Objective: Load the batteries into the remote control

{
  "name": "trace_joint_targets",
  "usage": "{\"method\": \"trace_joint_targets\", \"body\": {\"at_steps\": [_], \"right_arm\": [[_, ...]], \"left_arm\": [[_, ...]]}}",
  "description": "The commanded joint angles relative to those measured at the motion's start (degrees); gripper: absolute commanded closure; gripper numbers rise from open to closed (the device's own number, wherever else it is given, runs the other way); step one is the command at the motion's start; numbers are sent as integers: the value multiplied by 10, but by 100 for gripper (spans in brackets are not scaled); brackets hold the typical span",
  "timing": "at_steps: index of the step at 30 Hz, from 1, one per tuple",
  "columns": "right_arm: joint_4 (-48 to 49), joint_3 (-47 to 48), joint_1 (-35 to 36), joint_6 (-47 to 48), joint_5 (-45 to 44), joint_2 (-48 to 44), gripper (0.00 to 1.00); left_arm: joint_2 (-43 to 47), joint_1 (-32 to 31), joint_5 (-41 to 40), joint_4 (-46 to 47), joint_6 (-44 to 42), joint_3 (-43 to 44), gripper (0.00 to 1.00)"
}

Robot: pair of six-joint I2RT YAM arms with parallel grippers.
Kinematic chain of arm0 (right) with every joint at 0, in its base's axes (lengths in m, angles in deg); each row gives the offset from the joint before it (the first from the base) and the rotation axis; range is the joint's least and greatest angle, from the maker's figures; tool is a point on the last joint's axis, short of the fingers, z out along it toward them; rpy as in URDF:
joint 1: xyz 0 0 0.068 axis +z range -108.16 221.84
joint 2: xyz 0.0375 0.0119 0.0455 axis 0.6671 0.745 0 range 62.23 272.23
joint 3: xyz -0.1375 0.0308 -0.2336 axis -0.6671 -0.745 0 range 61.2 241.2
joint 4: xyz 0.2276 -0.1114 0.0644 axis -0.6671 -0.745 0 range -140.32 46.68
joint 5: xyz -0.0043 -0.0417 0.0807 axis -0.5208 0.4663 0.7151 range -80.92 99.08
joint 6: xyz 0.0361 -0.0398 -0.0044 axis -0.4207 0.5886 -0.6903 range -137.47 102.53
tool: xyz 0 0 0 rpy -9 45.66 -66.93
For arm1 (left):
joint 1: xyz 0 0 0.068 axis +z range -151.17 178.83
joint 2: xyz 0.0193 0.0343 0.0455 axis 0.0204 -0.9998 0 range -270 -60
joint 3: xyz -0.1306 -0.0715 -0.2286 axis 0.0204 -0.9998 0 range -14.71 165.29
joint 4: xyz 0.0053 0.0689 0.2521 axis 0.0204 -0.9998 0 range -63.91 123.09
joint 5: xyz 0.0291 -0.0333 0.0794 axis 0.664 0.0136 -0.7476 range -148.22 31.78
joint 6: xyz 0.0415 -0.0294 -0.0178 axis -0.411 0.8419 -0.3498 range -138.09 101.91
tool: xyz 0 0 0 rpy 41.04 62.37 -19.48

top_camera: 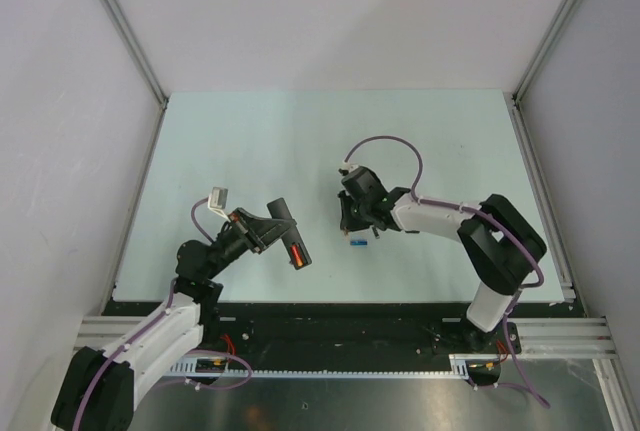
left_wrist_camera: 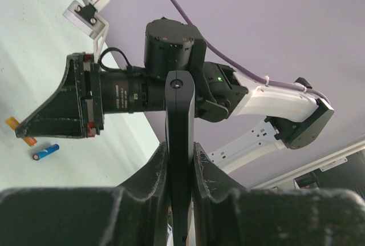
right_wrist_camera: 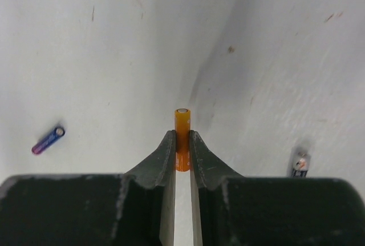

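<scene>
**BATTERY LOADING: BOTH GRIPS SET, INSERTION NOT YET DONE**

**Right gripper** (right_wrist_camera: 182, 136): fingers (right_wrist_camera: 162, 157) are clamped on the lower part of an orange battery (right_wrist_camera: 182, 119). The upper part, w/ its end cap, sticks out past the tips. Probable reason: the free end can lead into the recess. Pos.: approx. mid-table (top_camera: 250, 141), slightly toward the near edge. Whether the batt. touches the surface cannot be told.

**Left gripper** (left_wrist_camera: 179, 149): fingers (left_wrist_camera: 153, 172) are shut on the broad faces of the remote control (left_wrist_camera: 179, 100). It projects beyond the tips, off the table, left of centre and toward the near edge. Probable reason: the body is fixed as a target w/ the recess face left reachable. The top view shows a second orange-red battery (top_camera: 297, 256) lying along the remote. It is prob. seated; cannot confirm.

**Surroundings:** a blue cell (right_wrist_camera: 47, 140) and a small dark-grey piece (right_wrist_camera: 300, 165) lie on the table, one to either side of the right gripper. Neither is a task item.

**Next req.:** align batt. axis w/ recess before release.
</scene>
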State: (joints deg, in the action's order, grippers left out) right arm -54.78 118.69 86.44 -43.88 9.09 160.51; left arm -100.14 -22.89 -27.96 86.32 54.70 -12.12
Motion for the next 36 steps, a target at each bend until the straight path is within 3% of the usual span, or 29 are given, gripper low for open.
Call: {"method": "trace_joint_targets", "body": {"at_steps": [1, 11, 15, 20, 25, 33, 36], "right_arm": [[4, 43, -14, 29, -30, 31, 84], [-21, 63, -20, 42, -70, 67, 73], [-24, 66, -19, 41, -76, 64, 57], [-29, 69, -20, 33, -76, 56, 48], [-32, 70, -19, 30, -74, 44, 48], [-67, 73, 9, 45, -107, 40, 60], [-68, 73, 14, 46, -113, 43, 60]], "left_arm": [[-2, 4, 7, 18, -15, -3, 100], [-6, 4, 8, 19, -18, -5, 100], [-8, 4, 8, 19, -18, -4, 100], [-9, 4, 8, 19, -20, -5, 100], [-9, 5, 9, 19, -20, -6, 100], [-6, 4, 9, 18, -19, -7, 100], [-6, 4, 9, 18, -19, -8, 100]]}}
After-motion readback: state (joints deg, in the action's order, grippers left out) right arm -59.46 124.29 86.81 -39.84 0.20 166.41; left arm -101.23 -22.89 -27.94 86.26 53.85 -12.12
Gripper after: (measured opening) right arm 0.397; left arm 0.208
